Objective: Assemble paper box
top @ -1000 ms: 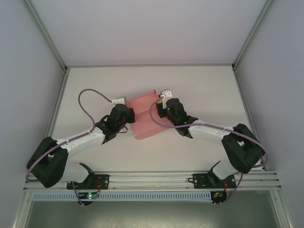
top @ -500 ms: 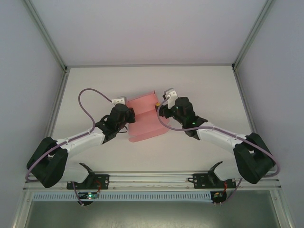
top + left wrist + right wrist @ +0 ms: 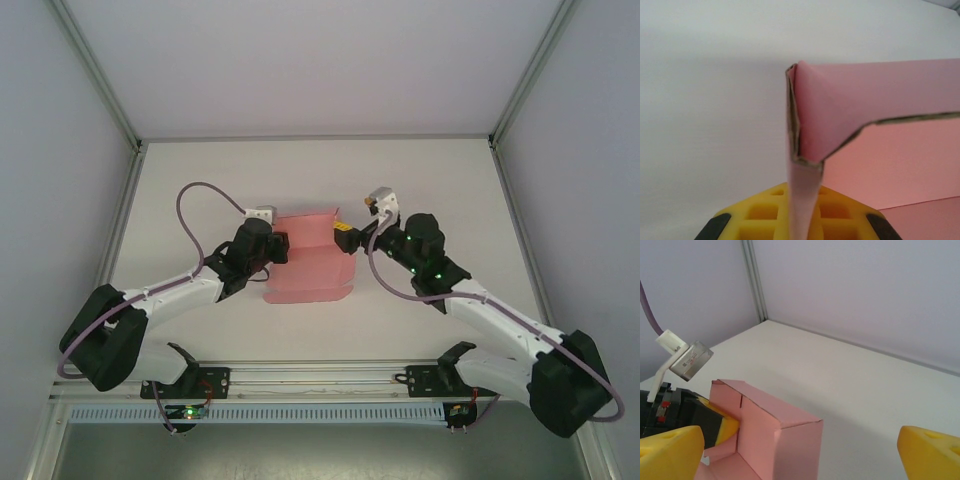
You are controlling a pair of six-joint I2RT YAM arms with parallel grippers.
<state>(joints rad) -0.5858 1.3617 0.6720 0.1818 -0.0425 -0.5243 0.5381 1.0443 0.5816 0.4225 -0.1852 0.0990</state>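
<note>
We can read no words, numbers, brand names or signs in any of the views. The only hint of print we find is in the right wrist view, on a small grey block (image 3: 691, 359) fixed to a white bracket. One face of it carries faint dark marks, like a maker's label. They are too small and blurred for us to make out a single letter or digit.
</note>
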